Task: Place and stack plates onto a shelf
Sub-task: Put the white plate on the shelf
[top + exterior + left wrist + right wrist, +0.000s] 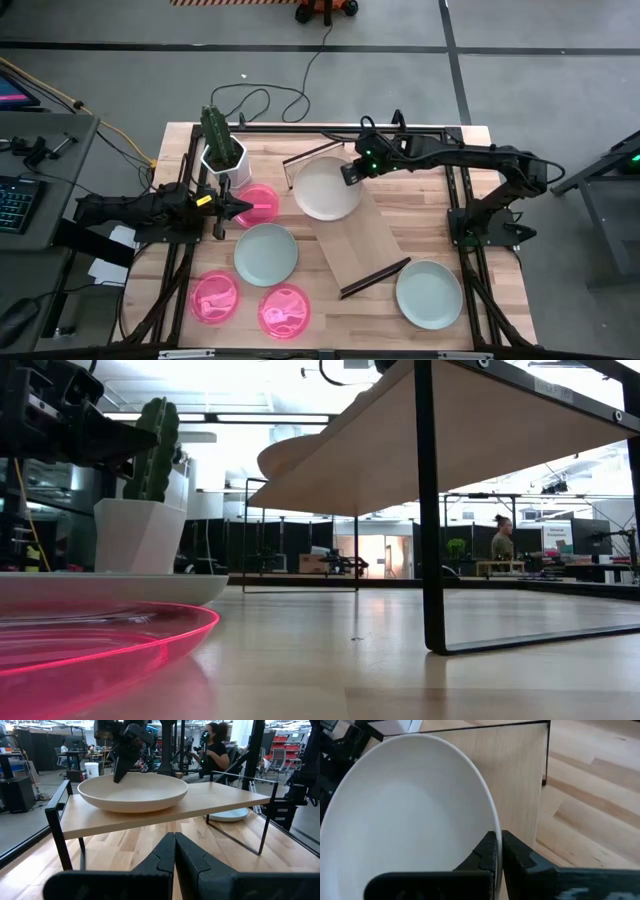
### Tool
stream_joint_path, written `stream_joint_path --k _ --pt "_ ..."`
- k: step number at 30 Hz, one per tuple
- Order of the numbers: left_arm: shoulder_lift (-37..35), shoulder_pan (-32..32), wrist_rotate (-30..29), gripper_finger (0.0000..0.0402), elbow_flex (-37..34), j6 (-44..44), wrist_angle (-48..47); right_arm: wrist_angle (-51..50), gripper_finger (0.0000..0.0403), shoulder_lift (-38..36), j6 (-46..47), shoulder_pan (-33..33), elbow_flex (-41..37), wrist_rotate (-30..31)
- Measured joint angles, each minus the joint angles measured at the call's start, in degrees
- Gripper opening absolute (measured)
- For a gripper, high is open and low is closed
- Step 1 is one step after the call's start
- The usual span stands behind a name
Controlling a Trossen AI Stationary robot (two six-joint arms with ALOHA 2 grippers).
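The white plate (325, 188) sits on the far end of the light-wood shelf (368, 240), overhanging its left edge; it also shows as the white plate (132, 792) in the left wrist view. My right gripper (350, 172) is shut on its rim. My left gripper (238, 207), shut and touching nothing I can see, hovers at the left edge of a pink plate (260, 204). Two sage plates (265, 253) (429, 294) and two more pink plates (215, 297) (284, 310) lie flat on the table. My right gripper (498, 845) pinches the white plate's rim (489, 815) on its right side, one finger inside the plate and one outside. The fingers (121, 767) come from above, slanting down. The plate's bottom rests on the shelf board (150, 817).
A white pot with a cactus (222, 150) stands just beyond the left gripper. The shelf lies slantwise across the table's middle, with dark brackets at its ends (374, 277) (312, 153). The table's black frame (470, 200) runs along its sides. People work in the room behind (502, 538).
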Motion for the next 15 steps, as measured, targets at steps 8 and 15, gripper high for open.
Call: stream_joint_path --k 8,15 --pt "0.0 0.0 0.0 0.0001 0.0 0.0 0.0 2.0 0.0000 0.0 0.4 0.0 0.0 3.7" --pt "0.0 0.0 0.0 0.0001 0.0 0.0 0.0 2.0 0.0000 0.0 0.4 0.0 0.0 3.7"
